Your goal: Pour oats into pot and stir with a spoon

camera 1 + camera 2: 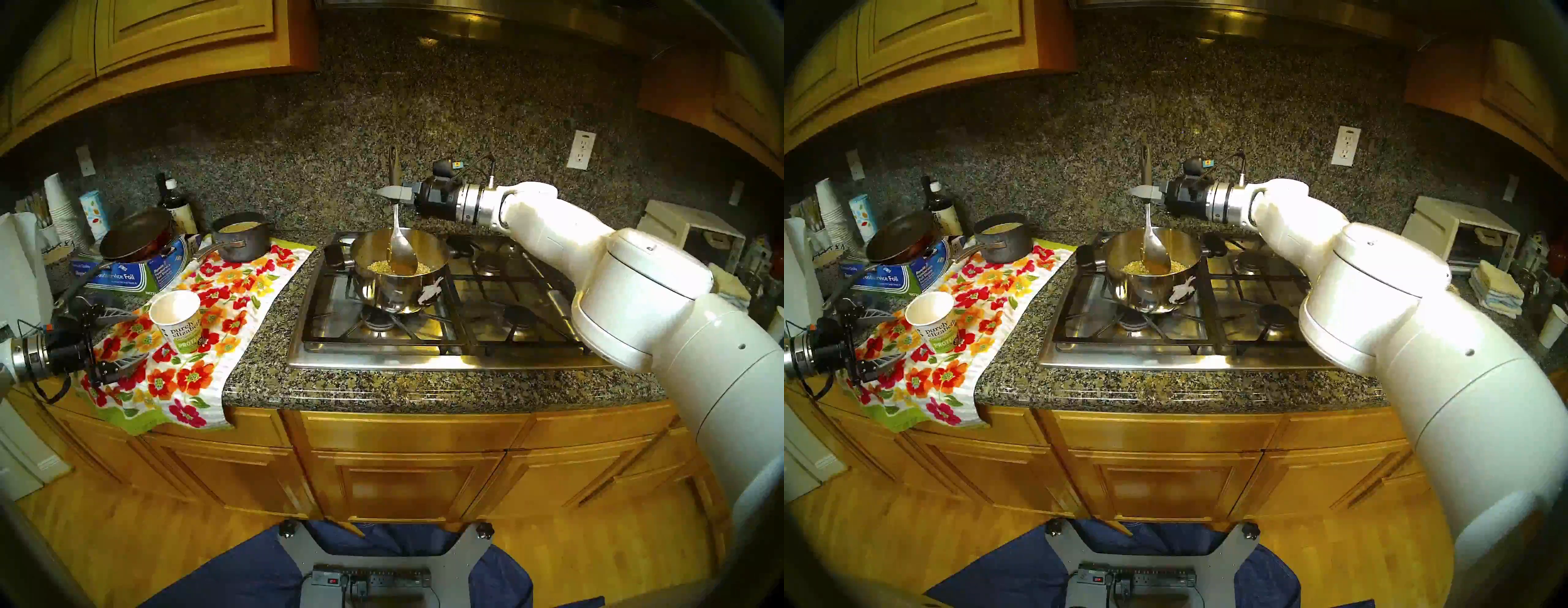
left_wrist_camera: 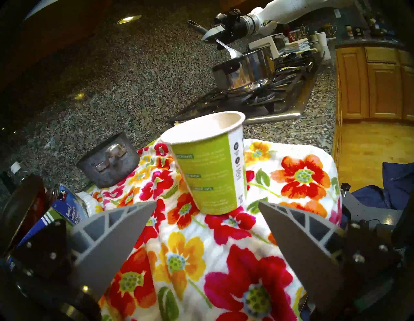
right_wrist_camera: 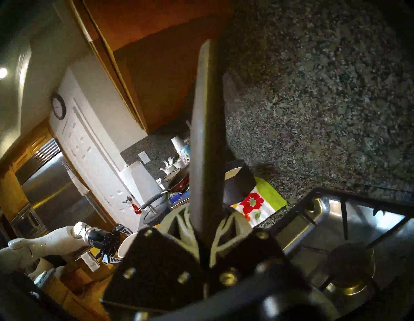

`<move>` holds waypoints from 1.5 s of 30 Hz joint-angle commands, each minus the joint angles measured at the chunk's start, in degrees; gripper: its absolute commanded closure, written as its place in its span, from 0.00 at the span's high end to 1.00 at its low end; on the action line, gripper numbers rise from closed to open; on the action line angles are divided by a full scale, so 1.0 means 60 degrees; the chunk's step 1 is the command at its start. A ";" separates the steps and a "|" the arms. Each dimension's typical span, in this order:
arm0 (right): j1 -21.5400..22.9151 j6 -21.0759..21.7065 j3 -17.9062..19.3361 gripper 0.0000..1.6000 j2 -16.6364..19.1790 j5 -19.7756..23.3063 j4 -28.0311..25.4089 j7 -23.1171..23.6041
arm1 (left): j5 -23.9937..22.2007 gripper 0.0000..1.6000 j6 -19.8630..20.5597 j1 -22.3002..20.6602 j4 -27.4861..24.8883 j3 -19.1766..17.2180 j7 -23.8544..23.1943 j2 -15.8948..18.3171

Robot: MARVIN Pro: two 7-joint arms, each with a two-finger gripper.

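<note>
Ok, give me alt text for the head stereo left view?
The right gripper holds the spoon upright, its bowl down in the steel pot among the oats on the stove. At left, the open left gripper sits beside the paper cup on a floral towel.

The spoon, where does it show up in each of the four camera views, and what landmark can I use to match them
Head stereo left: spoon centre, bowl in the pot.
Head stereo right: spoon just left of centre, same pose.
Left wrist: spoon top, right of centre, dipping into the pot.
Right wrist: only its dark handle, running up the middle.
Shared landmark: the floral towel.
</note>
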 commanded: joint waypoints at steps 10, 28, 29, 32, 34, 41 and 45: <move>0.0260 0.0137 0.0428 0.00 -0.0113 0.0305 -0.0087 -0.1037 | -0.0053 1.00 -0.0028 -0.0082 -0.0053 -0.0156 -0.0388 0.0084; 0.0223 0.0368 0.0451 0.00 -0.0259 0.0203 -0.0112 -0.1947 | 0.0014 1.00 -0.0045 -0.0094 -0.0077 -0.0083 -0.0222 0.0094; 0.0226 0.0376 0.0448 0.00 -0.0261 0.0196 -0.0114 -0.1977 | 0.0017 1.00 -0.0046 -0.0095 -0.0078 -0.0080 -0.0215 0.0094; 0.0221 0.0404 0.0440 0.00 -0.0259 0.0181 -0.0111 -0.2104 | 0.0031 1.00 -0.0053 -0.0098 -0.0080 -0.0066 -0.0190 0.0096; 0.0210 0.0415 0.0438 0.00 -0.0252 0.0174 -0.0103 -0.2193 | 0.0040 1.00 -0.0058 -0.0100 -0.0082 -0.0055 -0.0172 0.0098; 0.0197 0.0532 0.0613 0.00 -0.0216 0.0325 -0.0087 -0.2459 | 0.0069 1.00 -0.0072 -0.0106 -0.0086 -0.0020 -0.0118 0.0104; 0.0171 0.0642 0.0751 0.00 -0.0176 0.0449 -0.0087 -0.2582 | 0.0079 1.00 -0.0076 -0.0109 -0.0087 -0.0009 -0.0102 0.0106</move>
